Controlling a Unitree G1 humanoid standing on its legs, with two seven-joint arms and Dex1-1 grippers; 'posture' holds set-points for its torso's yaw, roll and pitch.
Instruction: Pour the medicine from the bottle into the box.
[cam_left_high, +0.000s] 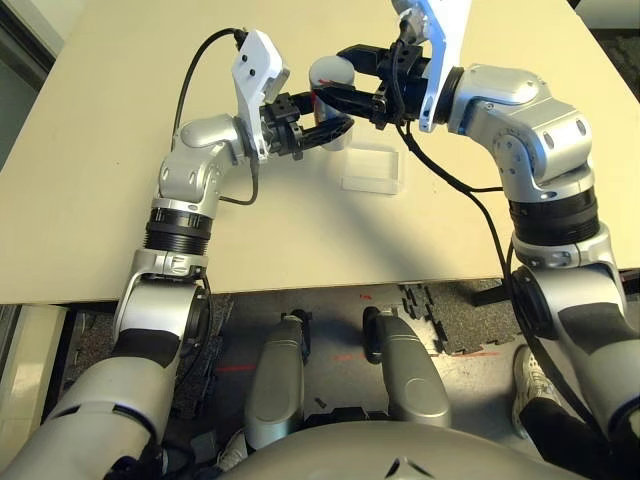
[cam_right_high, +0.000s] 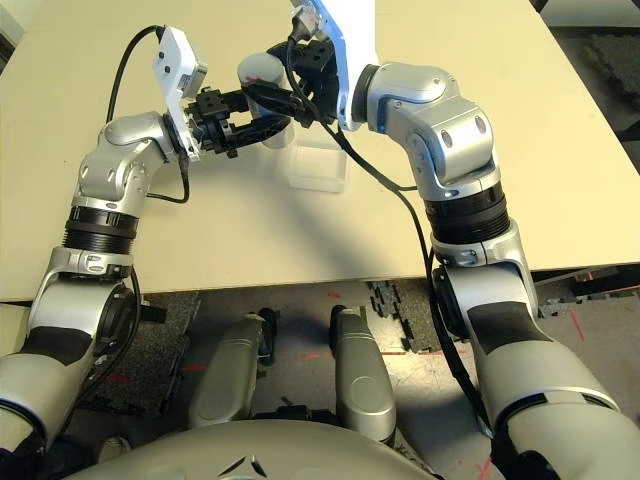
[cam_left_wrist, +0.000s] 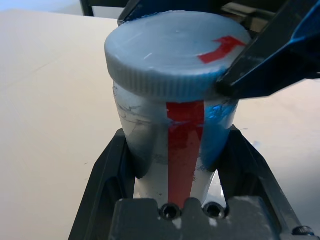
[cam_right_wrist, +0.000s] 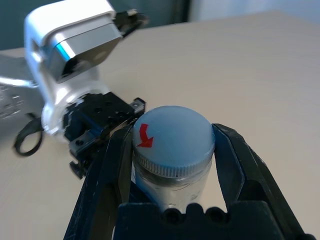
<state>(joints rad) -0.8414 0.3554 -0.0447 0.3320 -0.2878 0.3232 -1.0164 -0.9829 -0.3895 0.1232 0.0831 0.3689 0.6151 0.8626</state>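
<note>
The bottle (cam_left_wrist: 150, 145), silver-grey with a red strip, is held above the table at its body, with my left gripper (cam_left_high: 335, 118) shut on it. Its round grey cap (cam_right_wrist: 172, 135) with a red arrow is on. My right gripper (cam_right_wrist: 172, 147) reaches in from the right, and its two black fingers (cam_right_wrist: 235, 160) press the cap's sides. The box (cam_left_high: 372, 168), a clear shallow tray, lies on the table just below and to the right of the bottle.
The beige table (cam_left_high: 120, 150) spreads wide to the left and behind the arms. Its front edge (cam_left_high: 300, 285) runs well in front of the box. A black cable (cam_left_high: 470, 190) hangs from my right wrist beside the box.
</note>
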